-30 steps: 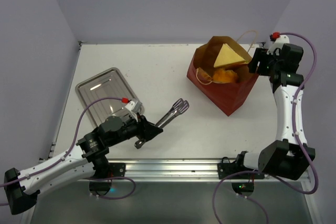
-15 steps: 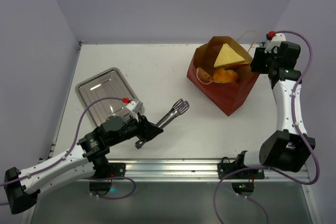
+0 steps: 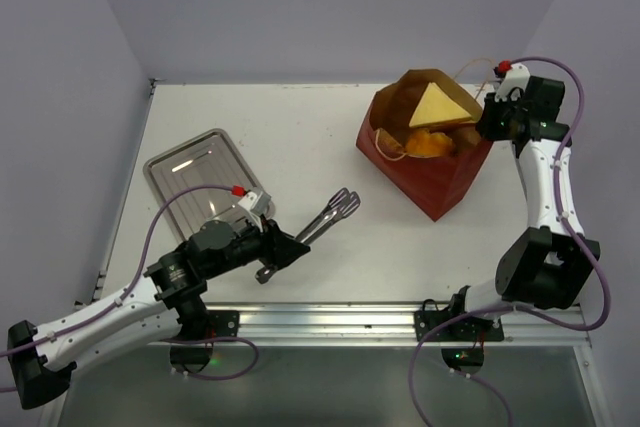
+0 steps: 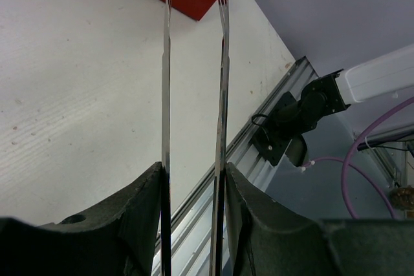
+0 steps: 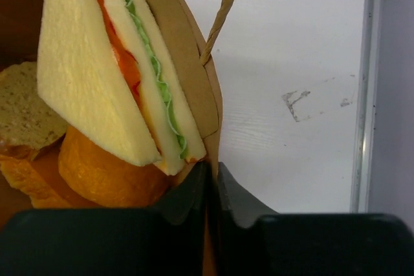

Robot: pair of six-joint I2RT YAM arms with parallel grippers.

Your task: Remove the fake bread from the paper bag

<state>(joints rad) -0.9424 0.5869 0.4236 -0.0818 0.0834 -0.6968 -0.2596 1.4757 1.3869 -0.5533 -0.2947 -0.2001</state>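
right gripper (image 5: pixel 211 176) has closed on paper bag (image 5: pixel 182 63) rim beside bread (image 5: pixel 84 75).

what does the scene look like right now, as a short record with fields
left gripper: shut on metal tongs, tips pointing toward the bag
right gripper: shut on the rim of the paper bag
fake bread: inside the bag, sandwich wedge on top of orange rolls
metal tray: left side of table, no bread visible on it
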